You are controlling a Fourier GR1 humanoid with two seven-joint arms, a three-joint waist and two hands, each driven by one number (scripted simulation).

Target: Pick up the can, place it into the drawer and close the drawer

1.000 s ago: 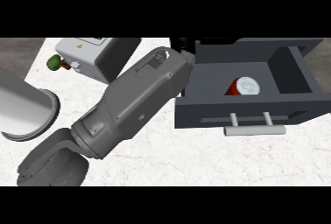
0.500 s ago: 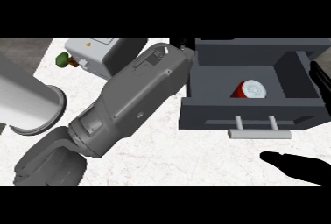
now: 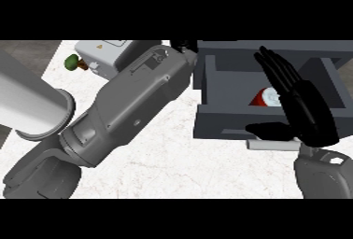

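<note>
A red can [image 3: 267, 98] with a white top stands upright inside the open dark grey drawer [image 3: 228, 88] at the upper right. My right hand [image 3: 302, 112] stands open over the drawer's front and right part, fingers straight and pointing away, thumb near the pale drawer handle [image 3: 270, 146]. It partly hides the can. My left forearm [image 3: 131, 112] runs from the lower left up to the drawer's far left corner. Only a dark bit of the left hand [image 3: 181, 45] shows there, at the picture's top.
A pale grey box [image 3: 103, 52] with a yellow label stands at the back left, with a small green and brown thing [image 3: 73, 61] beside it. A big white cylinder [image 3: 31, 109] lies at the left edge. The counter [image 3: 172, 163] is white marble.
My right hand has come in from the lower right and risen over the drawer's front, now covering part of the can. The left arm has barely moved.
</note>
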